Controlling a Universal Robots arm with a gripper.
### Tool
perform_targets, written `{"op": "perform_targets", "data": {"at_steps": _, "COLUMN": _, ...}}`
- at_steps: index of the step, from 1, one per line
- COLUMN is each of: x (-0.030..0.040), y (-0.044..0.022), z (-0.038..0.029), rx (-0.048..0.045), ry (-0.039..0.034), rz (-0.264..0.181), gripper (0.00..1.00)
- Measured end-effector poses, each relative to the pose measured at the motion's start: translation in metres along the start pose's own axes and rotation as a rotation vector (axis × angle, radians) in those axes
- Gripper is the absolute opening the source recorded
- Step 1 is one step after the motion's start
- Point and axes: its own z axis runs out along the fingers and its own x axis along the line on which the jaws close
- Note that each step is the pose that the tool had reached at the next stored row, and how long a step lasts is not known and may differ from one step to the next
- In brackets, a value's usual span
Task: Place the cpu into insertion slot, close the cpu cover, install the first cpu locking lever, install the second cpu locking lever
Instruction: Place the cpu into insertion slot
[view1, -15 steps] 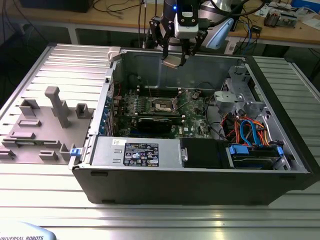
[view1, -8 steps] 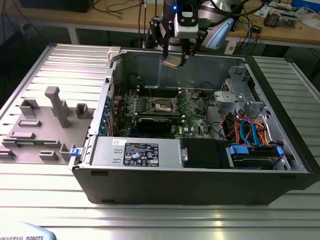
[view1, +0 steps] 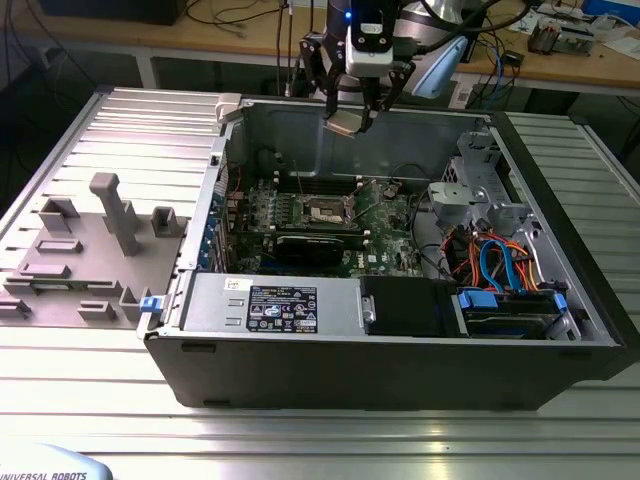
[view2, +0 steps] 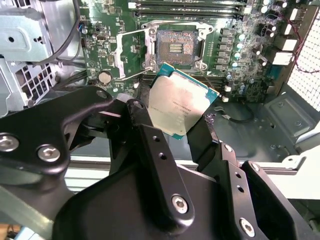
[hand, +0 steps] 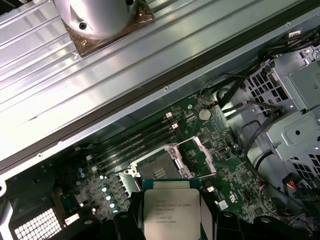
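My gripper (view1: 351, 116) hangs above the back edge of the open computer case, shut on the cpu (view1: 347, 123), a flat square chip with a dull silver top. In both wrist views the cpu (view2: 182, 100) (hand: 171, 214) sits between the black fingers (view2: 141, 120), tilted and well above the board. The insertion slot (view1: 327, 211) (view2: 176, 46) (hand: 158, 170) lies open on the green board below, its dark centre showing. The cpu cover (view2: 131, 49) (hand: 202, 151), a thin silver frame, stands swung up beside the slot.
The case walls (view1: 300, 125) enclose the board. A black card (view1: 318, 246) lies in front of the slot, with a drive cage (view1: 478, 190) and coloured cables (view1: 497, 262) on the exterior view's right. Grey fixtures (view1: 115, 210) stand on the table at the exterior view's left.
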Motion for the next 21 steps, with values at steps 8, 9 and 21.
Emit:
{"op": "perform_targets", "data": {"at_steps": 8, "x": 0.0, "y": 0.0, "z": 0.0, "rx": -0.0012, "ry": -0.0057, "rz": 0.063, "gripper": 0.54}}
{"op": "perform_targets", "data": {"at_steps": 9, "x": 0.0, "y": 0.0, "z": 0.0, "rx": -0.0012, "ry": -0.0061, "rz": 0.068, "gripper": 0.54}}
{"op": "perform_targets", "data": {"at_steps": 21, "x": 0.0, "y": 0.0, "z": 0.0, "rx": -0.0025, "ry": -0.0121, "rz": 0.135, "gripper": 0.54}}
